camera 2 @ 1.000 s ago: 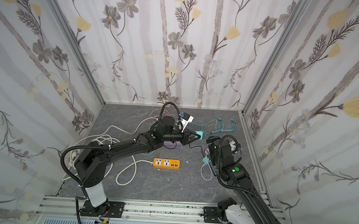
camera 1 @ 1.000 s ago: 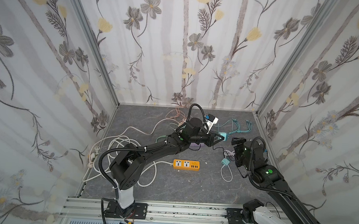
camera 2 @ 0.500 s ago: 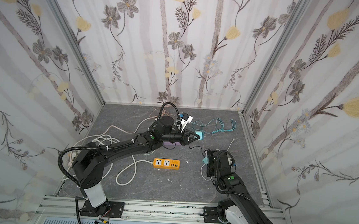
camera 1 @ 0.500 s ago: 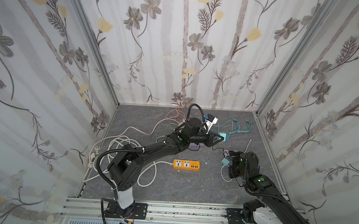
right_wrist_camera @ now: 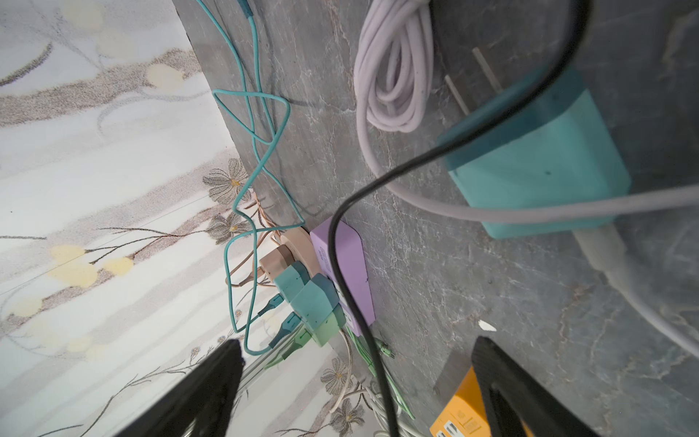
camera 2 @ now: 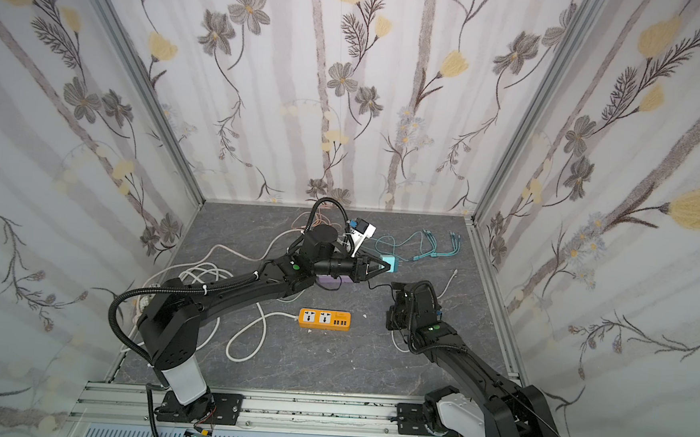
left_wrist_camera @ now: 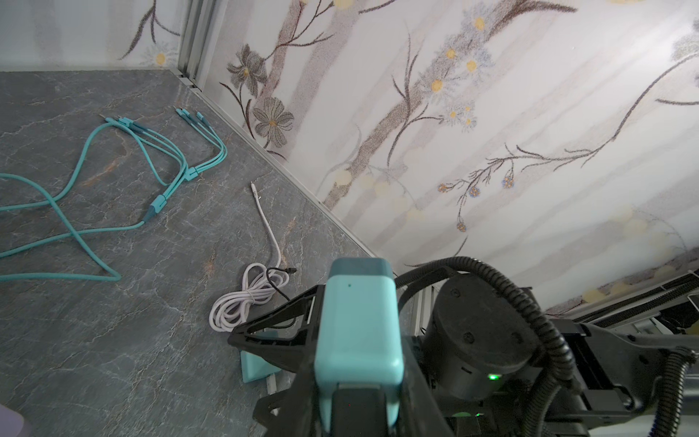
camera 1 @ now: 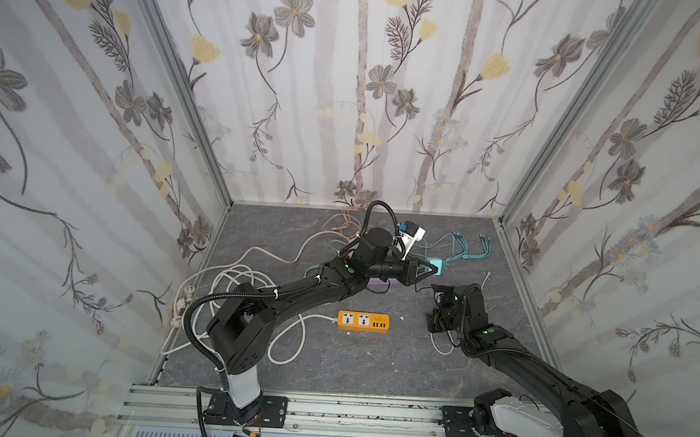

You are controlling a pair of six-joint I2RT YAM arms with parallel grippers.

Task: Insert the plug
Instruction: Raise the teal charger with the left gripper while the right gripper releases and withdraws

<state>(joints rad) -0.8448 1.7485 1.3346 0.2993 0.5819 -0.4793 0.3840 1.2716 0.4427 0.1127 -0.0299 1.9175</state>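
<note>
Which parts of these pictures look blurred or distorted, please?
Left wrist view: the held plug is soft, the floor cables sharp. Right wrist view: the fingers and black wire blur near the lens. In both top views: even light, posts splayed by the wide angle.

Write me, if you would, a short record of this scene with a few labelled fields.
Left gripper: shut on teal adapter, raised off the floor
Right gripper: open, over second teal adapter, which lies on the floor with prongs bare
Orange power strip: flat on the floor between the arms, sockets empty
Purple power strip: several plugs seated in it
Held adapter: not yet in any socket
</note>
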